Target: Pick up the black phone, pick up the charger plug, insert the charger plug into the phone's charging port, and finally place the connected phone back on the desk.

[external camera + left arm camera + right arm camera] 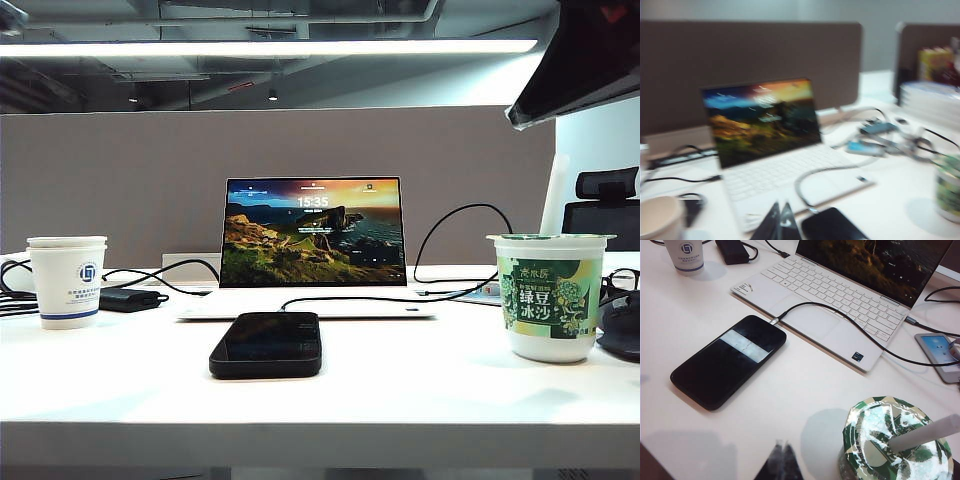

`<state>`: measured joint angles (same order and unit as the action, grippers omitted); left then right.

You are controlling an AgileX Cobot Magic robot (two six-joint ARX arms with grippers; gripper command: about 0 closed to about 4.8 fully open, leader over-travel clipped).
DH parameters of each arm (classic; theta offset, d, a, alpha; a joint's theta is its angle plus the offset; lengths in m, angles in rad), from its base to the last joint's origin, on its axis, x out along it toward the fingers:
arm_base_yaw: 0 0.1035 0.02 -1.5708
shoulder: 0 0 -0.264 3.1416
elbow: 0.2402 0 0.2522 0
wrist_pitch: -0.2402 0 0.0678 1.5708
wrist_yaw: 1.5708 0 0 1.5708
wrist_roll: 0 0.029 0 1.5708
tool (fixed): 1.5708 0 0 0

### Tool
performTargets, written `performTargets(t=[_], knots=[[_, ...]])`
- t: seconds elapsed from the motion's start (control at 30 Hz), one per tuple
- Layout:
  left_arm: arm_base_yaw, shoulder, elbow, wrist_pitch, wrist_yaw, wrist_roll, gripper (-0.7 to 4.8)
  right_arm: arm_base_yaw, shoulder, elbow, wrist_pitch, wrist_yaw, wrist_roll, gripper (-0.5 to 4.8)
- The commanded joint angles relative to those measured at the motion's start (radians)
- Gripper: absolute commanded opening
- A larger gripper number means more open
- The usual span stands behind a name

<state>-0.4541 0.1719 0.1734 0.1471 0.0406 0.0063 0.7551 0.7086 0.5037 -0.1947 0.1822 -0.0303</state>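
White desk (pixel 120 390) lies bare along its near edge around the black phone (pixel 730 360), charger plug (pixel 774 320) seated in its far end before the laptop (pixel 830 305), while left gripper (pixel 780 222) and right gripper (pixel 782 462) hover with jaws together, holding nothing.

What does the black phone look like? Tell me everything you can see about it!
The black phone is a glossy black rectangle with rounded corners. Its dark screen faces up and mirrors a bright ceiling light. It lies flat on the white desk, just in front of the white laptop. The charger plug, silver-tipped on a thin black cable, sits at its short edge and looks plugged in. No gripper touches it.
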Motion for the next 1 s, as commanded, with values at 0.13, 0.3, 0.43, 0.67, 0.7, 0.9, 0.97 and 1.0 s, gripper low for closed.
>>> performTargets(t=[0.13, 0.3, 0.43, 0.67, 0.7, 0.9, 0.97, 1.0], knots=[[0.156, -0.082, -0.010, 0.007, -0.002, -0.003, -0.06, 0.000, -0.002, 0.002, 0.012, 0.000, 0.004, 0.00], [0.272, -0.097, -0.027, 0.002, -0.002, -0.003, -0.06, 0.001, -0.002, 0.002, 0.012, 0.000, 0.004, 0.00], [0.356, -0.098, -0.064, 0.011, -0.003, -0.003, -0.06, 0.001, -0.002, 0.002, 0.012, 0.000, 0.004, 0.00], [0.446, -0.138, -0.122, 0.011, 0.001, -0.003, -0.06, 0.001, -0.002, 0.002, 0.012, 0.000, 0.004, 0.00], [0.448, -0.147, -0.132, 0.011, -0.001, -0.003, -0.06, 0.001, -0.002, 0.002, 0.012, 0.000, 0.004, 0.00], [0.445, -0.168, -0.166, -0.020, 0.000, -0.006, -0.06, 0.001, -0.002, 0.002, 0.013, 0.000, 0.004, 0.00], [0.445, -0.168, -0.166, -0.023, -0.002, -0.006, -0.06, 0.001, -0.002, 0.002, 0.012, 0.000, 0.004, 0.00], [0.445, -0.168, -0.166, -0.023, -0.003, -0.006, -0.06, 0.001, -0.002, 0.002, 0.011, 0.000, 0.004, 0.00]])
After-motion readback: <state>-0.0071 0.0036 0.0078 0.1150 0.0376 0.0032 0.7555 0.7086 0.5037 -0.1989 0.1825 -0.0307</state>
